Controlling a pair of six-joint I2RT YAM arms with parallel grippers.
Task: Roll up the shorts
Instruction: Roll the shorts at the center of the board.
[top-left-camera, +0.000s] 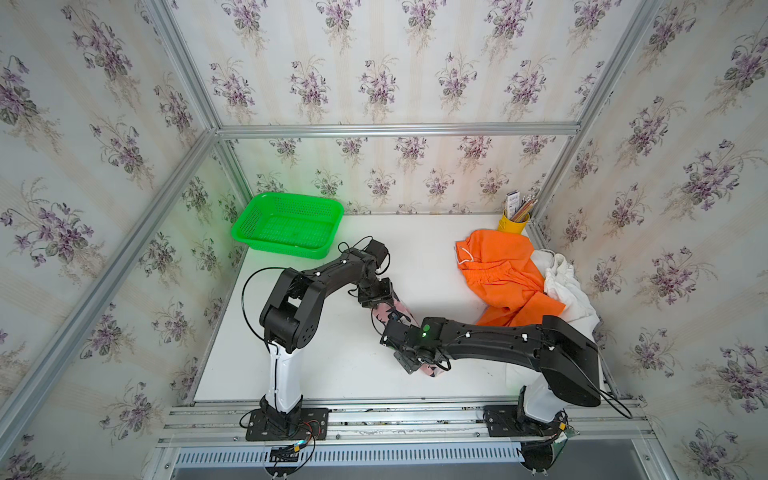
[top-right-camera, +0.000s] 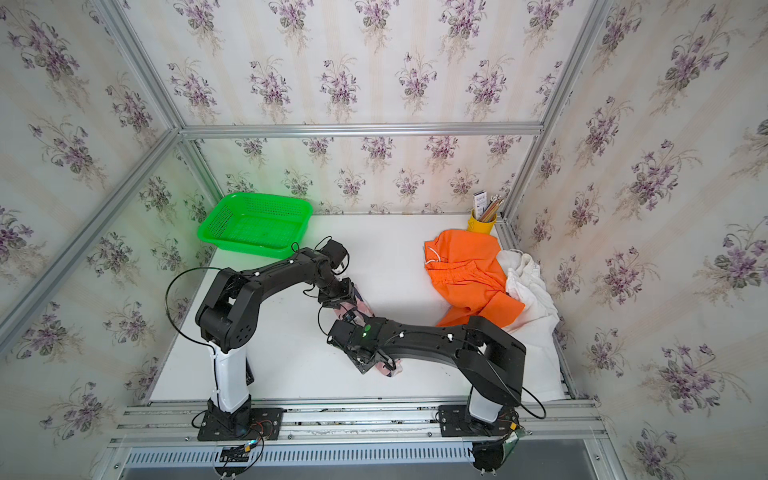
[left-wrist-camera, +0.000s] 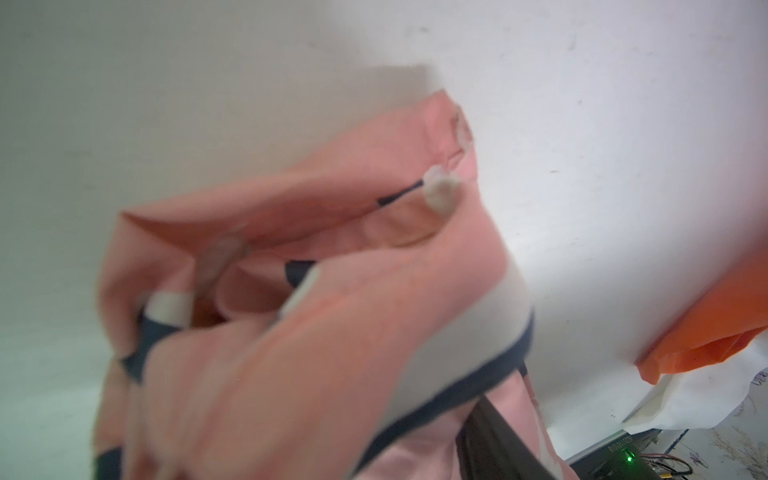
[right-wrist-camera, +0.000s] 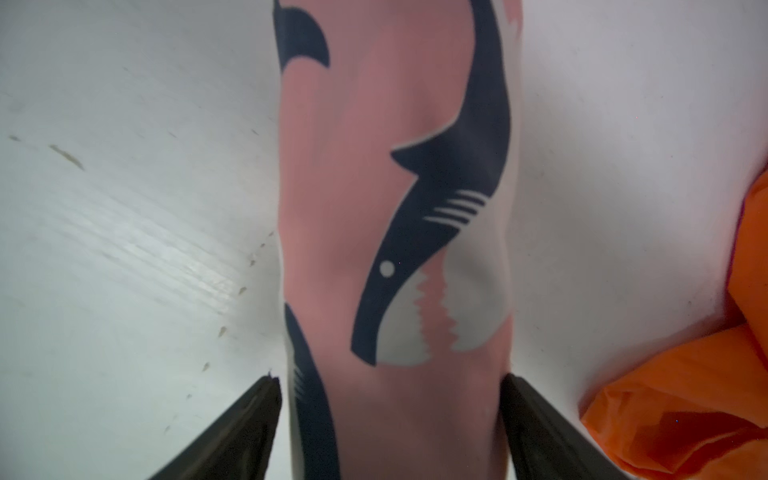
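A: Pink shorts (right-wrist-camera: 395, 249): status?
B: Rolled, lying mid table (top-left-camera: 332, 365). Right gripper (right-wrist-camera: 390, 377) jaws apart, flanking the roll. Left gripper (top-left-camera: 376, 293) at the looser end; its jaws are partly open.
A: Hazard?
B: That looser end may unroll if left unsupported; orange shorts (top-left-camera: 498, 270) not yet rolled

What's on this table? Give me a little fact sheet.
Pink shark-print shorts: rolled, mid-table
Left claw: at the roll's far end, jaws partly open
Right claw: fingers either side of the roll; grip unclear
Orange shorts: crumpled, overlapping white shorts
Green basket: far left corner
Yellow cup: pencils, far right corner
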